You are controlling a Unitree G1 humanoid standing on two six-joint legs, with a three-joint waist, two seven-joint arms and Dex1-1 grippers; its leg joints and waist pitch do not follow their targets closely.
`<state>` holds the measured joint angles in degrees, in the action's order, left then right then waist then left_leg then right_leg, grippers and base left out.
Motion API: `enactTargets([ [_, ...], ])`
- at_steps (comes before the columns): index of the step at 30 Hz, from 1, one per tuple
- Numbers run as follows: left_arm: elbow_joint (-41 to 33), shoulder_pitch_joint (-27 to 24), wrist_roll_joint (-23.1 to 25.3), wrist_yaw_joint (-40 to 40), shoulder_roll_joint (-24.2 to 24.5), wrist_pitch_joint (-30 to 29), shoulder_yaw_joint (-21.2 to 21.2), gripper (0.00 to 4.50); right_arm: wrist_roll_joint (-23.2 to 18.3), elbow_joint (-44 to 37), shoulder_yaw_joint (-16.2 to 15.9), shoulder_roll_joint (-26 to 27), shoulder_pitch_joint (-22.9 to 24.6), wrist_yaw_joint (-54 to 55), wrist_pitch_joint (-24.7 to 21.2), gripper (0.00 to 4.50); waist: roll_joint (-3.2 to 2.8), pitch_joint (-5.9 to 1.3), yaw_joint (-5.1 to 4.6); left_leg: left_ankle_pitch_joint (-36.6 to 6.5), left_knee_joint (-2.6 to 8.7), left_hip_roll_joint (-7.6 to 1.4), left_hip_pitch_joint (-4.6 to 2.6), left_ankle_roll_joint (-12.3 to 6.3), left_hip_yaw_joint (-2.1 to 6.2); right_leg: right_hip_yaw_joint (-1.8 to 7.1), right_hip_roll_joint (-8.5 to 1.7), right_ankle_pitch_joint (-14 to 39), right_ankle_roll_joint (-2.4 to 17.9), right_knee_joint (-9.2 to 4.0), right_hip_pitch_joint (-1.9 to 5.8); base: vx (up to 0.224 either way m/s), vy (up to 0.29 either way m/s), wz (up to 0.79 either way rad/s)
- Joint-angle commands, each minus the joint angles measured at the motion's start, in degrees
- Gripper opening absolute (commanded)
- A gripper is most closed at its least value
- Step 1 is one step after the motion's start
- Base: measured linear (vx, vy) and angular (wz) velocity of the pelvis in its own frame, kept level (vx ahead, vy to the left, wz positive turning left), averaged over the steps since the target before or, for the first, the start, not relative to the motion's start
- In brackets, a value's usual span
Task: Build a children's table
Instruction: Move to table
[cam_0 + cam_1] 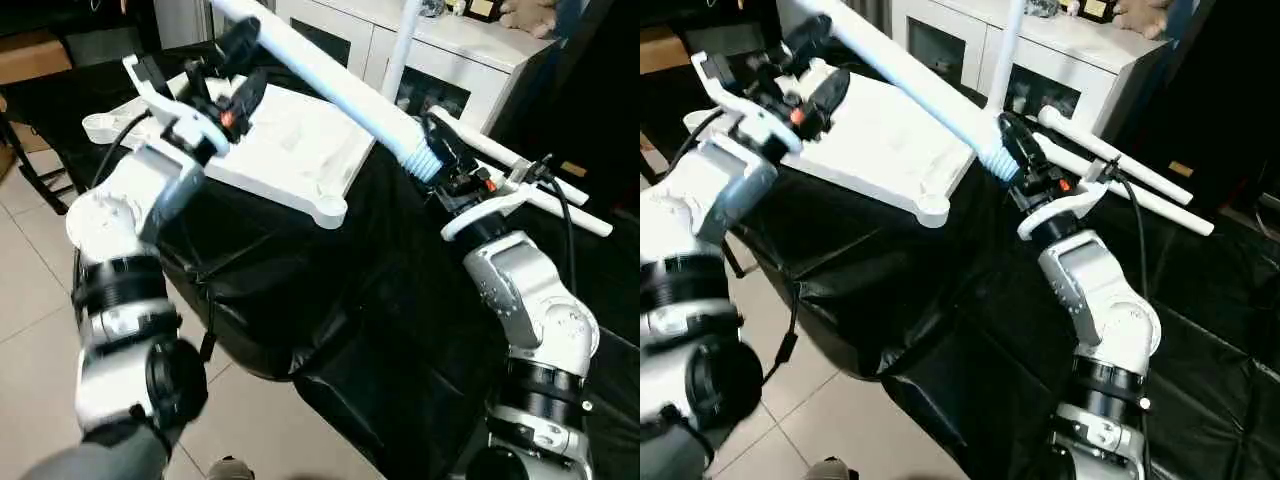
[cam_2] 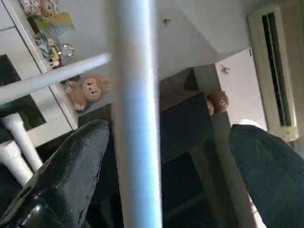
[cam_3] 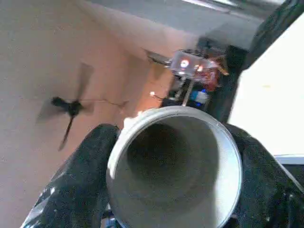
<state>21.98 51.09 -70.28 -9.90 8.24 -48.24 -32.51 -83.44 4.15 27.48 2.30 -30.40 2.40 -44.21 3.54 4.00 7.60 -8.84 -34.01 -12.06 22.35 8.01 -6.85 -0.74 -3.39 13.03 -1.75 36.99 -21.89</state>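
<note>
- While the tabletop (image 1: pixel 275 140) lies underside up on the black-draped work surface (image 1: pixel 380 330), only one of its visible corner sockets, the one at the far right corner, carries a leg, so the build is judged to be at an early stage.
- One long white tapered leg (image 1: pixel 330 75) is held in the air, slanting from about ten o'clock down to four o'clock across the head views, above the tabletop and not seated in any socket.
- Two more legs (image 1: pixel 530 175) are seen lying on the cloth at roughly two o'clock from the right gripper, well apart from the tabletop; the fourth leg (image 1: pixel 400 40) stands upright near twelve o'clock, in its socket.
- Left to do, as judged: the held leg is to be brought to a socket and pushed in, and the remaining legs fitted afterwards.
- The right gripper (image 3: pixel 175 175) is pinched on the ribbed wide end of the held leg, its two black fingers (image 3: pixel 76 180) pressed against either side of the open tube mouth in the right wrist view.
- The left gripper (image 2: pixel 166 171) is spread wide around the upper stretch of the same leg; in the left wrist view the tube passes between the fingers (image 2: pixel 71 175) with a gap on each side, so it is judged to be straddled rather than gripped.
</note>
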Motion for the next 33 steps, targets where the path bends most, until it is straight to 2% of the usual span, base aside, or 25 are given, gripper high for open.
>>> enactTargets([
  [1, -0.45, 0.17, 2.56, -1.0, 0.37, 1.29, 2.28, 4.5, 0.34, -0.92, -1.08, -0.85, -0.16, -0.36, -0.53, 2.88, -1.77, -4.81, -0.23, -7.9, 4.19, 0.68, -1.08, 6.69, -1.55, 0.63, -2.24, -4.14, 4.31, -3.92, 2.9, 0.0, 0.0, 0.0],
  [3, 1.19, 1.11, 3.51, -1.56, 1.02, 2.2, 2.47, 4.5, 0.99, -1.4, -2.3, -1.1, 0.48, -0.99, -1.52, 2.88, -1.81, -4.79, -0.29, -8.22, 4.28, 0.7, -1.06, 6.64, -1.49, 0.64, -2.31, -2.8, 3.54, -3.99, 2.9, 0.0, 0.0, 0.0],
  [9, 6.36, 3.75, 6.1, -3.14, 2.99, 4.54, 2.48, 4.5, 0.82, -1.95, -3.6, -0.88, 1.01, -1.16, -1.89, 2.88, -1.87, -4.89, -0.48, -8.1, 4.23, 0.66, -1.11, 6.75, -1.42, 0.65, -2.33, -3.24, 3.95, -3.9, 2.83, 0.0, 0.0, 0.0],
  [13, 10.33, 5.3, 7.91, -4.7, 3.96, 6.12, 2.57, 4.5, 1.0, -2.36, -4.37, -1.23, 1.34, -1.67, -2.13, 2.87, -2.11, -4.85, -0.47, -8.29, 4.23, 0.74, -1.19, 6.72, -1.42, 0.67, -2.33, -3.05, 4.03, -3.98, 2.78, 0.0, 0.0, 0.0],
  [18, 12.98, 6.62, 9.08, -6.12, 4.39, 7.11, 3.06, 4.5, 0.84, -2.99, -5.02, -1.38, 1.93, -1.79, -2.35, 2.87, -2.08, -4.87, -0.55, -7.71, 4.15, 0.71, -1.14, 6.51, -1.46, 0.62, -2.33, -4.81, 5.43, -3.8, 2.85, 0.0, 0.0, 0.0],
  [21, 15.02, 7.44, 10.09, -7.17, 4.61, 7.79, 3.37, 4.5, 0.6, -3.45, -5.34, -1.21, 2.16, -1.75, -2.55, 2.87, -2.21, -4.83, -0.44, -8.75, 4.28, 0.58, -1.16, 6.71, -1.36, 0.64, -2.48, -3.48, 5.7, -3.83, 2.88, 0.0, 0.0, 0.0],
  [27, 19.28, 9.23, 12.17, -9.71, 5.22, 9.31, 3.43, 4.5, 0.1, -4.14, -6.13, -1.22, 2.53, -2.14, -2.77, 2.87, -2.13, -4.8, -0.41, -8.44, 4.22, 0.69, -1.11, 6.46, -1.46, 0.72, -2.48, -3.61, 6.12, -3.88, 2.91, 0.0, 0.0, 0.0],
  [33, 25.2, 12.79, 13.85, -12.28, 6.6, 11.34, 3.04, 4.5, 0.11, -5.13, -7.57, -1.4, 3.58, -2.74, -4.08, 2.87, -2.32, -4.82, -0.35, -8.37, 4.25, 0.67, -1.16, 6.42, -1.33, 0.71, -2.53, -4.43, 6.4, -3.87, 2.98, 0.0, 0.0, 0.0],
])
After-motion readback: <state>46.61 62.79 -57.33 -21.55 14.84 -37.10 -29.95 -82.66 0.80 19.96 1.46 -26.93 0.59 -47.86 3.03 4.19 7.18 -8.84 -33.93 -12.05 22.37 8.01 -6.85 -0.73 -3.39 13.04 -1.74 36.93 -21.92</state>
